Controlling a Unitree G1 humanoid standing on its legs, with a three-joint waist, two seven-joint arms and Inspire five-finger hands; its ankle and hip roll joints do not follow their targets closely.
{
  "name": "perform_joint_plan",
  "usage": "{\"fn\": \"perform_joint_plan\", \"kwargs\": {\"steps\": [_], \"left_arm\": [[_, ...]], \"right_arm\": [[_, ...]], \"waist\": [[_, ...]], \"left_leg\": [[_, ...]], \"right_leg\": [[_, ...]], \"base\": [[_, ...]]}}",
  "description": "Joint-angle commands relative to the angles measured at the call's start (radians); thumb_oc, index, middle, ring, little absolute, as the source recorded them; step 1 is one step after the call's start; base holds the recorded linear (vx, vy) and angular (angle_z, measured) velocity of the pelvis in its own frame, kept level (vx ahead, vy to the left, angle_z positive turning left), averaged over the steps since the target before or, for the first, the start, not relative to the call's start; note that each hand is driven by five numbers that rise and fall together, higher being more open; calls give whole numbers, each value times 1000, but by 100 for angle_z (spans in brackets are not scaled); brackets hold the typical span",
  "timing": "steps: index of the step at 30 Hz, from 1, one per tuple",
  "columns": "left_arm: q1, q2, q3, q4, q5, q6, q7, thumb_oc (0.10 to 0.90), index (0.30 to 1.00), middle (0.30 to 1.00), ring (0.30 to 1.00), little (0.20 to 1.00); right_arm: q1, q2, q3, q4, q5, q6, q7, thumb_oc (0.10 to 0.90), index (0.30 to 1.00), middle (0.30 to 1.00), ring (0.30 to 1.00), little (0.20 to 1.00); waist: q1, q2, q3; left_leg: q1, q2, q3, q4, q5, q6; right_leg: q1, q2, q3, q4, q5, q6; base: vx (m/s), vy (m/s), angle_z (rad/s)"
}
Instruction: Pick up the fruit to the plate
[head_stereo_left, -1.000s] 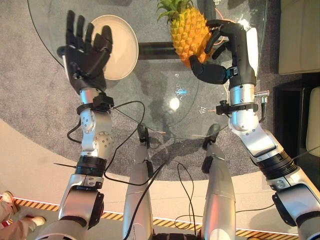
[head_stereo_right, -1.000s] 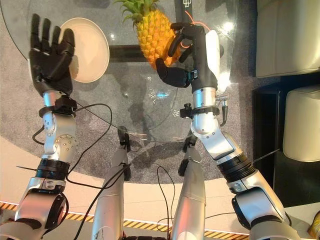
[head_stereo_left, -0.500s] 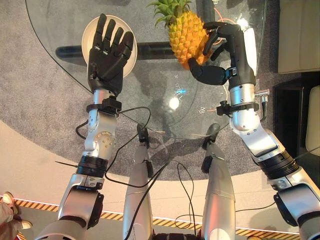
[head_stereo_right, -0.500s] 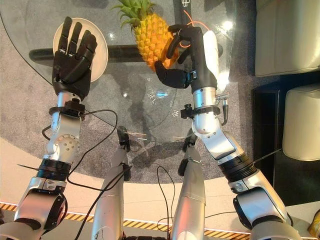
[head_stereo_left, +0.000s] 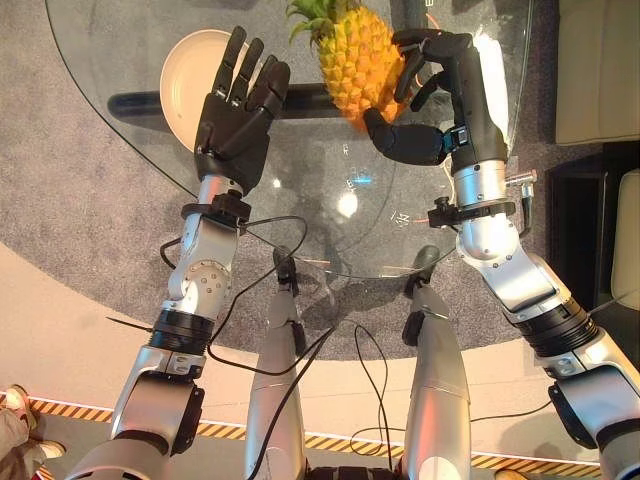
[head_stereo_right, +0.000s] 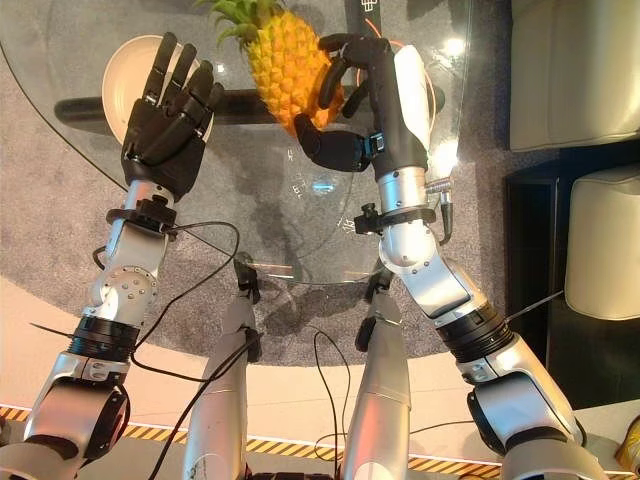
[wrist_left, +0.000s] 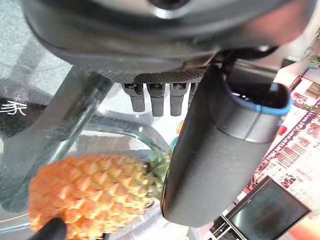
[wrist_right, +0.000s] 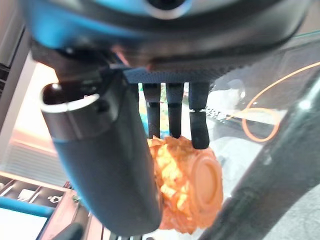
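Right wrist view: flat cut base of the pineapple (wrist_right: 187, 192) faces the camera, the fingers (wrist_right: 172, 112) reach down over its top side and the thumb (wrist_right: 107, 165) runs alongside it — detail the head views do not give. Left wrist view: the pineapple lies past the straight fingers (wrist_left: 157, 97) of the left hand, untouched by them, green crown towards the thumb (wrist_left: 220, 150).

Head views: right hand (head_stereo_left: 440, 95) is curled round the pineapple (head_stereo_left: 355, 60), fingers over its far side, thumb under the near lower end. The fruit is tilted, crown (head_stereo_right: 235, 15) pointing away and to the robot's left, and seems held clear of the glass — cannot confirm any contact with the table. Right forearm rises nearly straight from the lower right.

Left hand (head_stereo_left: 240, 110) is held palm inward, fingers straight and spread, gripping nothing. It hovers over the near right edge of the plate (head_stereo_left: 190, 75) and covers part of it. The pineapple is between the two hands, just to the right of the plate, not on it.

Surface: round glass table (head_stereo_left: 330, 220) on a dark cross-shaped base seen through the top; bright light reflections on the glass. An orange ring (wrist_right: 257, 125) lies on the glass beyond the fruit. Grey carpet (head_stereo_left: 70, 200) beneath; pale floor nearer the robot with a yellow-black striped line (head_stereo_left: 220, 432). Beige upholstered seats (head_stereo_right: 575, 70) and a dark cabinet (head_stereo_left: 580, 215) at right.
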Motion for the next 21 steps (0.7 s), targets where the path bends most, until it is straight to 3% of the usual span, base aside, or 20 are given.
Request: {"fn": "perform_joint_plan", "kwargs": {"steps": [1,15,21], "left_arm": [[-82,35,-27,-145,-23,-28,-23,800,900,900,900,900],[-120,13,-66,-172,-39,8,-1,800,900,900,900,900],[-125,14,-70,-182,-47,-17,-18,800,900,900,900,900]], "right_arm": [[-158,-25,0,-203,-41,-123,-18,100,300,300,300,200],[-198,-21,34,-188,-34,-98,0,100,300,300,300,200],[-204,-31,51,-184,-41,-77,11,100,300,300,300,200]], "waist": [[-2,-5,-25],[-2,-16,-25],[-1,-16,-25]], "left_leg": [[-42,10,-8,85,-48,-26],[-51,9,-11,86,-45,-25],[-53,7,-12,81,-43,-25]], "right_leg": [[80,-30,-44,-127,51,61],[77,-26,-49,-131,56,60],[78,-30,-53,-138,60,62]], "base": [[0,0,0],[0,0,0],[0,0,0]]}}
